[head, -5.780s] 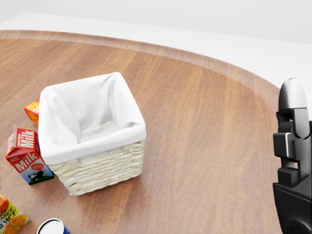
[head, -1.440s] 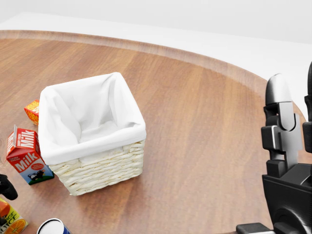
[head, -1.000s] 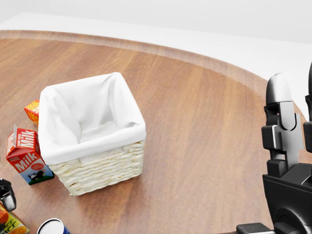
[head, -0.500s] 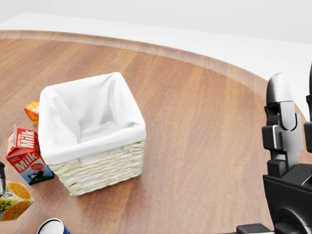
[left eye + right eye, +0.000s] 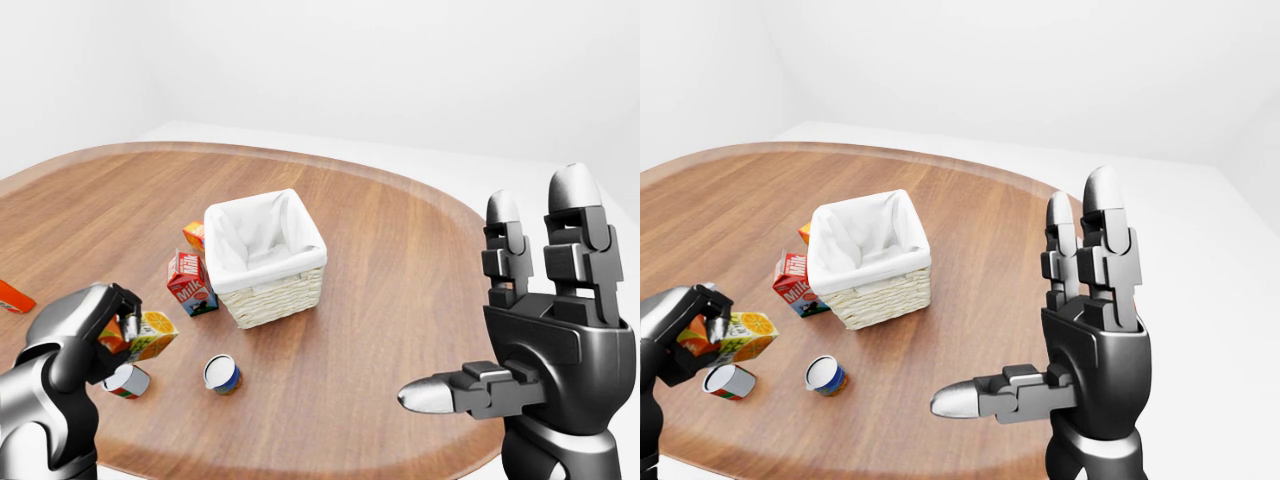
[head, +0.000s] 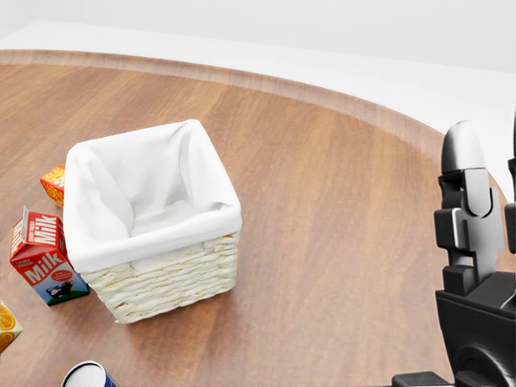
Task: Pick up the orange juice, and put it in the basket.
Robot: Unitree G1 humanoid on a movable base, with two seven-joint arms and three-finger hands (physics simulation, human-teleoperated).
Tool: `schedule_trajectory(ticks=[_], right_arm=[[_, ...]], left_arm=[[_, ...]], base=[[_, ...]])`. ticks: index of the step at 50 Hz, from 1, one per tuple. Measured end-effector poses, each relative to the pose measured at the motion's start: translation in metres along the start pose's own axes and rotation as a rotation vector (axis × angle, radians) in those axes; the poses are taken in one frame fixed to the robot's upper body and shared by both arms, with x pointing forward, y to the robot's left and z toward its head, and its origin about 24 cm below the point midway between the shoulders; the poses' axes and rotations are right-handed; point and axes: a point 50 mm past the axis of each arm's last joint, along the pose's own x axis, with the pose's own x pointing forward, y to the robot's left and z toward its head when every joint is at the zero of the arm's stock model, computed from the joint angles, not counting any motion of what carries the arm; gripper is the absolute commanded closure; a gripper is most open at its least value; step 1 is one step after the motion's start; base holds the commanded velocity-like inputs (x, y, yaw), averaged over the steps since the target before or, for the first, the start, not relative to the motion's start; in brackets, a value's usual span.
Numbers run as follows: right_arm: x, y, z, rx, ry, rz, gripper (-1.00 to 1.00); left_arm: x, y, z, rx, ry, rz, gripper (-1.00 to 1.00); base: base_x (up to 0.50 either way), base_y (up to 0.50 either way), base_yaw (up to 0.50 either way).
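Nearest the robot, the dark left hand [image 5: 112,330] now has its fingers closed round the orange juice carton printed with orange slices [image 5: 152,334], held tilted and seemingly clear of the round brown wooden surface [image 5: 400,260]. Earlier the carton stood at the lower left corner of the head view with the hand coming down on it; now only a sliver of it shows at that view's left edge, so it has been lifted and swung sideways. The pick looks done, and the carry to the basket remains.

The right hand [image 5: 1080,330] stands raised and spread wide, fingers upright, thumb out at 9 o'clock, holding nothing.

Beyond the carton, at about 1 o'clock from it, stands the red milk carton [image 5: 189,283], and just past that the white cloth-lined wicker basket [image 5: 266,255], upright with no item showing inside it.
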Motion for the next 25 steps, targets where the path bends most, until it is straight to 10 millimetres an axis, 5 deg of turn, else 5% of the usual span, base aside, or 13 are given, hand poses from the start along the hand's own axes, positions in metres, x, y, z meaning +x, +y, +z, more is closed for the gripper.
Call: schedule_trajectory(ticks=[25], right_arm=[[0.0,0.0,0.0,0.0,-0.002,0.001,-1.0]], left_arm=[[-0.052,0.053,-0.008,-0.036,-0.009,0.278,1.0]], base=[[0.0,0.0,0.0]])
